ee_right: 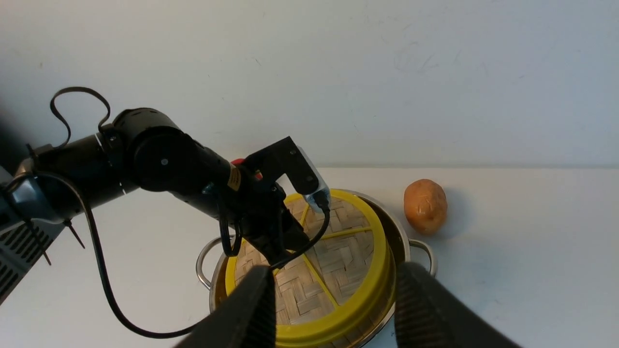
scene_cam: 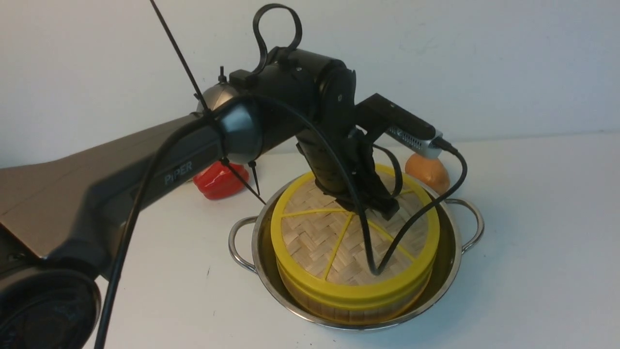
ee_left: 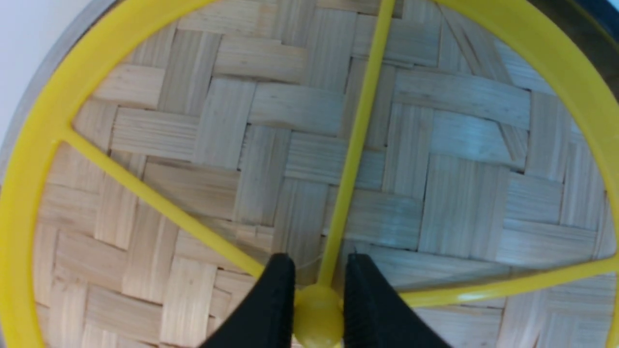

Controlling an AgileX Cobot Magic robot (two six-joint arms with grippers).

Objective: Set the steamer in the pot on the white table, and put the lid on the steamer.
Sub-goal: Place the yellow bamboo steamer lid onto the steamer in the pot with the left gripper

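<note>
Bright, even light, soft shadows, bluish sheen on lid (ee_left: pixel 435 145).

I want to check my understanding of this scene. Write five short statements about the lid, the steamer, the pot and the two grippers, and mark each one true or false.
1. The lid lies on the steamer. True.
2. The steamer stands on the table beside the pot. False: it sits inside the pot.
3. The left gripper has its fingers on both sides of the lid's centre knob. True.
4. The right gripper holds the potato. False: its jaws are open and empty, and the potato lies on the white table.
5. The red pepper is inside the pot. False: the red pepper lies on the table, outside the pot.
</note>
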